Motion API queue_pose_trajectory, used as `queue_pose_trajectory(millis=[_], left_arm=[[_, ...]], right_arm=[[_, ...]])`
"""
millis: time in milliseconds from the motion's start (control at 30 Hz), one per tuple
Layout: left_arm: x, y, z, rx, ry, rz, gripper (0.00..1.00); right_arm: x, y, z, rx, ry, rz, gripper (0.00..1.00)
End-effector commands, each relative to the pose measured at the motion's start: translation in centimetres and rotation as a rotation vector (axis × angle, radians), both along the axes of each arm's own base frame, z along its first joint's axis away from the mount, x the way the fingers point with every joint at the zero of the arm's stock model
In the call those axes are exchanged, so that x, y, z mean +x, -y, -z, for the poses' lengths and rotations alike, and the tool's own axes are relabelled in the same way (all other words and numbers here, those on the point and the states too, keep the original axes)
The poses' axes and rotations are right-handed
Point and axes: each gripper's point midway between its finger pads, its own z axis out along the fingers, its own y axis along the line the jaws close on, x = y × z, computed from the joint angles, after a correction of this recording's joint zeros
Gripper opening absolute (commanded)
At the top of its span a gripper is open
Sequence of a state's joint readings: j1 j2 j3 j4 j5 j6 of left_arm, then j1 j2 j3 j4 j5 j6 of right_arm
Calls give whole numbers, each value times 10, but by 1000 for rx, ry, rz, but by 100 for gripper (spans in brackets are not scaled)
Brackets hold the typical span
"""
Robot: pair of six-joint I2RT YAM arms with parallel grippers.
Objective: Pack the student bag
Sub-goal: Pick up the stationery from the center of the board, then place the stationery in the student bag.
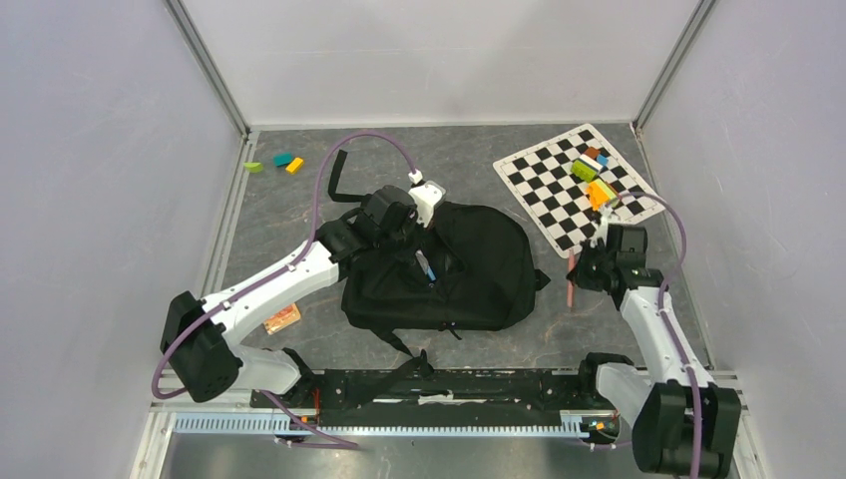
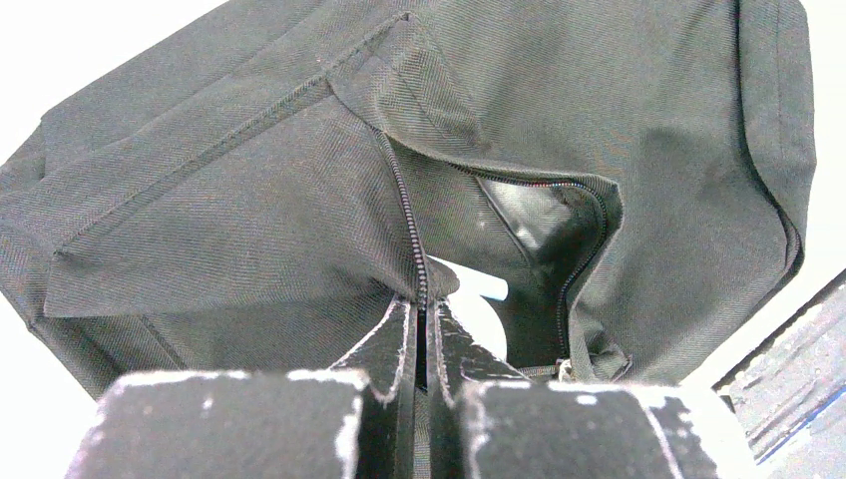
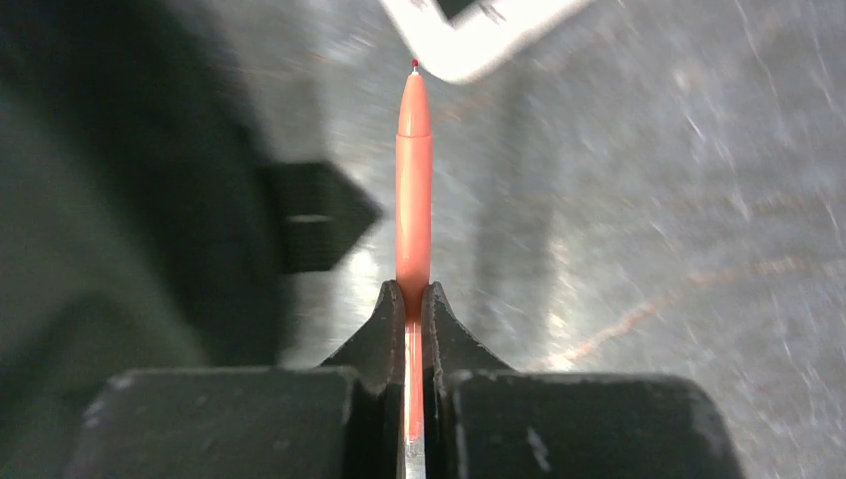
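The student bag (image 1: pixel 469 269) lies flat mid-table, its pocket zip open with pens (image 1: pixel 427 267) showing in the gap. My left gripper (image 1: pixel 401 232) is over the bag's back-left part. In the left wrist view it (image 2: pixel 423 304) is shut on the zipper edge of the bag (image 2: pixel 249 180), lifting the fabric beside the open mouth (image 2: pixel 539 230). My right gripper (image 1: pixel 584 267) sits to the right of the bag, low over the table. It (image 3: pixel 414 291) is shut on an orange-red pen (image 3: pixel 413 180), which points away from the jaws. The same pen (image 1: pixel 570 289) shows beside the bag.
A black-and-white checkered mat (image 1: pixel 559 195) with coloured blocks (image 1: pixel 594 175) lies at the back right. Small coloured pieces (image 1: pixel 274 163) sit at the back left, and an orange-brown item (image 1: pixel 282 319) lies near the left arm. A black rail (image 1: pixel 439 384) runs along the front.
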State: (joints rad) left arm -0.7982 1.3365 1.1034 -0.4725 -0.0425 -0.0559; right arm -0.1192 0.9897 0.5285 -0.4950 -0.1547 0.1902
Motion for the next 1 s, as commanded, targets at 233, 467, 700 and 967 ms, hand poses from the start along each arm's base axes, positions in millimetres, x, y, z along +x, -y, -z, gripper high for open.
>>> queue_pose_trajectory(millis=[233,467,700,967], left_arm=[[1,16,-32,-117,67,30,2],[2,16,-28,-103,61,28,2],[3,15,-28,-102,61,28,2],[2,16,-30,-108,63,32,2]], right_arm=[[20,-149,-100,260,153,-412,0],[-4,-241,-110,371,123,-640,0],[-12,-288,-108,446,96,-696,0],[11,-306,-109,462,111,-663,0]])
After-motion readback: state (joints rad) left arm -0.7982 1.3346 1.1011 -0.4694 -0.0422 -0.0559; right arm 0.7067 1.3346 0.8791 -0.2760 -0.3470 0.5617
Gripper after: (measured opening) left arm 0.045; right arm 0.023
